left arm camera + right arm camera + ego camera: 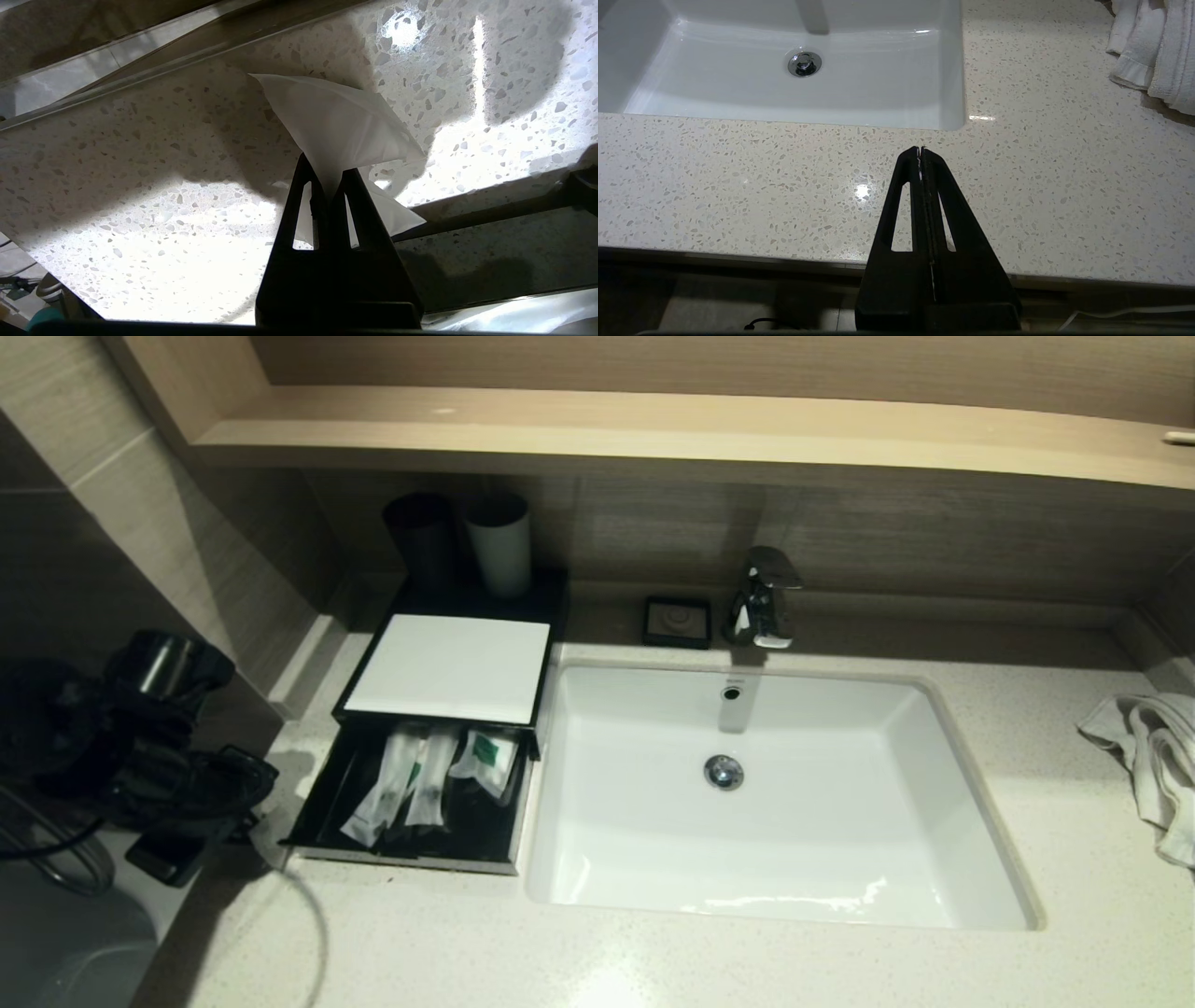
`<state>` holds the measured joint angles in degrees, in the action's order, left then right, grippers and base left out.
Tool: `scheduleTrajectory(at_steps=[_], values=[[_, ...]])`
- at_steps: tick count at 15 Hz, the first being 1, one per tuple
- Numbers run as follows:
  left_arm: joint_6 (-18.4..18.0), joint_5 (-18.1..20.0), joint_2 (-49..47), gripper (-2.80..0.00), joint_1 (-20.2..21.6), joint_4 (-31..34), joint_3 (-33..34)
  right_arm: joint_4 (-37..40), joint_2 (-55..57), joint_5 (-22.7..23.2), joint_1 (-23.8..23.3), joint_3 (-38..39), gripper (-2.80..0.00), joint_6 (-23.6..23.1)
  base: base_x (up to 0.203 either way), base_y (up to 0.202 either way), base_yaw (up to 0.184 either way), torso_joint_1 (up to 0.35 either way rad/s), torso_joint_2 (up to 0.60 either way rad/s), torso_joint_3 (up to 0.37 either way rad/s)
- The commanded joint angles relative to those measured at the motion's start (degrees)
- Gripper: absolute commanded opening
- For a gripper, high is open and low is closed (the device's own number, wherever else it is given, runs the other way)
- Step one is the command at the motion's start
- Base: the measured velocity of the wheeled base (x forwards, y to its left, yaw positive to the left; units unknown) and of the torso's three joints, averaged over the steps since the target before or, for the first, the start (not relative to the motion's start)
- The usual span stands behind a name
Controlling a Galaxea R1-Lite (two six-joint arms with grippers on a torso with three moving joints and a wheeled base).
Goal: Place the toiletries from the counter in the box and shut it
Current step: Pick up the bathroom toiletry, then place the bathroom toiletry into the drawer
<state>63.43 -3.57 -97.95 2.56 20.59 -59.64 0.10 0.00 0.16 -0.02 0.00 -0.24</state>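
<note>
Left wrist view: left gripper [331, 179] clamped on a packet [336, 119], pinched near one edge so most of the film fans out beyond the fingertips. Held over the counter [140, 186], apparently just off the stone, though contact with the surface hard to rule out from this angle. Packet thin, translucent white, soft and creased, folding into a wedge under the squeeze; no green label showing on this side.

Head view: left arm low at the counter's left end, gripper itself lost in dark clutter, so probably beside the box [453, 663] rather than over it. Drawer [322, 803] pulled out toward the front, left open to take the rest. Three packets already inside: two long slim ones [387, 784] lying lengthwise, one short [487, 758] with a green square. Box low, black, hard-edged, with a flat matte white panel on top. Counter pale, speckled, glossy. Basin [934, 821] white, smooth, rectangular. Towel [1153, 756] bunched at far right, soft terry.

Right wrist view: right gripper [922, 151] shut on nothing, parked above the counter's front edge near the basin corner.
</note>
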Motion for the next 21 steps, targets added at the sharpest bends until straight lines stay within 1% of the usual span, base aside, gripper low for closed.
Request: scheduleTrajectory(at_steps=[1, 5, 8, 10, 12, 14, 16, 21], values=[[0.3, -0.1, 1.4, -2.8, 0.1, 0.4, -0.2, 0.0, 0.0, 0.0, 0.0, 0.0, -2.8, 0.0, 0.0, 0.0, 0.0, 0.0, 0.0, 0.0], [-0.6, -0.4, 7.1, -2.8, 0.7, 0.7, -0.8, 0.0, 0.0, 0.0, 0.0, 0.0, -2.8, 0.0, 0.0, 0.0, 0.0, 0.0, 0.0, 0.0], [-4.1, -0.4, 11.3, -2.8, 0.7, 0.9, -2.4, 0.0, 0.0, 0.0, 0.0, 0.0, -2.8, 0.0, 0.0, 0.0, 0.0, 0.0, 0.0, 0.0], [-5.5, -0.4, 13.3, -2.8, 0.6, 1.7, -3.8, 0.0, 0.0, 0.0, -0.1, 0.0, -2.8, 0.0, 0.0, 0.0, 0.0, 0.0, 0.0, 0.0], [-7.5, -0.3, 15.4, -2.8, -0.7, 2.5, -4.5, 0.0, 0.0, 0.0, 0.0, 0.0, -2.8, 0.0, 0.0, 0.0, 0.0, 0.0, 0.0, 0.0], [-9.9, -0.3, 17.2, -2.8, -4.1, 2.6, -4.6, 0.0, 0.0, 0.0, 0.0, 0.0, -2.8, 0.0, 0.0, 0.0, 0.0, 0.0, 0.0, 0.0], [-13.3, -0.3, 18.3, -2.8, -8.7, 3.2, -4.6, 0.0, 0.0, 0.0, 0.0, 0.0, -2.8, 0.0, 0.0, 0.0, 0.0, 0.0, 0.0, 0.0], [-21.2, -0.3, 20.0, -2.8, -22.9, 4.5, -4.7, 0.0, 0.0, 0.0, 0.0, 0.0, -2.8, 0.0, 0.0, 0.0, 0.0, 0.0, 0.0, 0.0]])
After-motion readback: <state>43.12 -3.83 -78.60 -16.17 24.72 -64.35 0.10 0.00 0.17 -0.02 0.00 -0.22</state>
